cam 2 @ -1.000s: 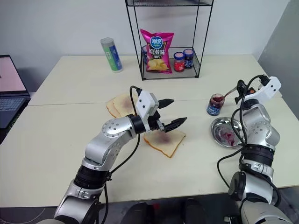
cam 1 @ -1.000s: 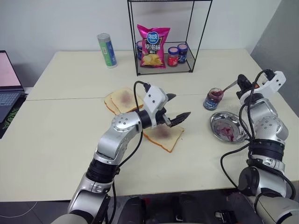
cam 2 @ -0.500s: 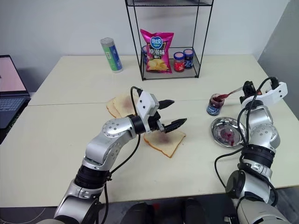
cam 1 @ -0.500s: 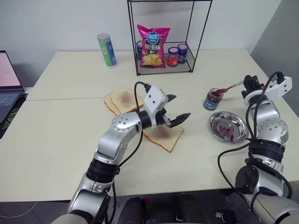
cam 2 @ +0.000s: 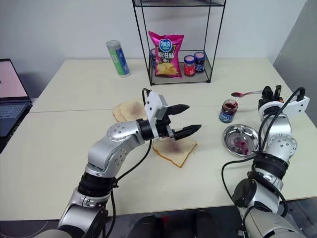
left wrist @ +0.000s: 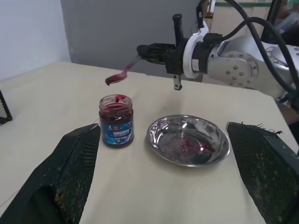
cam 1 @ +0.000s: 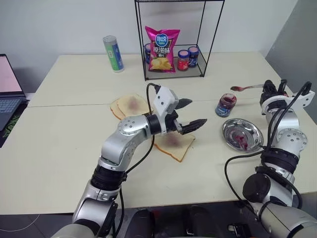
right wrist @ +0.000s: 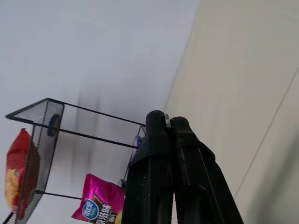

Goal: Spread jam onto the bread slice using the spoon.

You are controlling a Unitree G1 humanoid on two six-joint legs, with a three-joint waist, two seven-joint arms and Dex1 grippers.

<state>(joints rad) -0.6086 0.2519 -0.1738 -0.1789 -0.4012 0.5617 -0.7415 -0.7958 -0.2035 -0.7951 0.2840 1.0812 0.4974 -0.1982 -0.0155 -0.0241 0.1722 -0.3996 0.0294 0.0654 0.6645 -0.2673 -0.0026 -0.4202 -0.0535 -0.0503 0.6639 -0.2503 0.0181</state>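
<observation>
The spoon (left wrist: 122, 73) is a slim silvery metal one, its small bowl coated in glossy purple-red jam; it is held in the air at the right of the head views, above and just beyond the jam jar (cam 1: 226, 104). The right gripper (left wrist: 145, 49) has its jaws clenched on the end of the handle, the spoon pointing toward the frame's centre. The jar is small clear glass with a dark blue label, lid off, its rim smeared with the dark jam (left wrist: 115, 101) inside; it stands on the desk (cam 1: 74, 79) at centre right. Just beside it, lower right, sits a round shiny steel dish (cam 1: 241, 135), shallow, with red streaks in its hollow.

The bread slice (cam 1: 173, 144) lies flat at the frame's middle: square, white, soft-looking, golden-tan crust, a wet red-purple patch at its centre. The left gripper (cam 1: 190, 113) hangs over it, its jaws released and spread wide, the black fingers pointing toward the jar. Up and left of the slice lie two overlapped slices (cam 1: 130, 105) with a duller stain.

At top centre a black wire rack (cam 1: 174, 39) holds a pink crinkled chip bag (cam 1: 161, 49) and small blue-lidded jars (cam 1: 188, 58). A tall cylindrical can (cam 1: 113, 53) stands to the upper left, and a laptop (cam 1: 9, 91) sits at the left edge. The desk is pale, smooth and matte.
</observation>
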